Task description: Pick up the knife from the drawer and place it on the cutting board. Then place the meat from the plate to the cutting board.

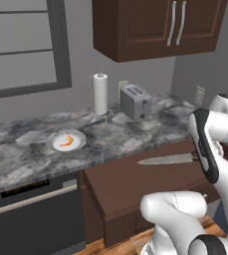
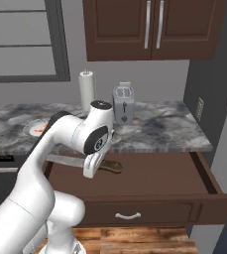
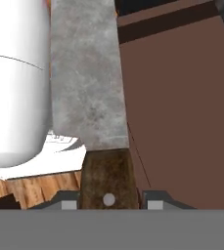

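Note:
My gripper (image 3: pixel 108 200) is shut on the knife's dark brown handle (image 3: pixel 107 178), and the wide silver blade (image 3: pixel 86 73) runs away from the hand. From the left base the blade (image 1: pixel 165 159) points left over the open drawer (image 1: pixel 135 187), its handle hidden behind my arm. From the right base the gripper (image 2: pixel 92 167) holds the knife (image 2: pixel 111 166) above the drawer (image 2: pixel 149 181), which is pulled far out. The orange-red meat (image 1: pixel 67 142) lies on the white plate (image 1: pixel 53 144) on the counter, left of the drawer. The cutting board is out of view.
A toaster (image 1: pixel 135 102) and a paper towel roll (image 1: pixel 100 93) stand at the back of the marble counter (image 1: pixel 130 134). Dark upper cabinets (image 1: pixel 155 27) hang above. A dishwasher front (image 1: pixel 33 219) sits left of the drawer. My own arm (image 2: pixel 60 144) crosses the drawer's left side.

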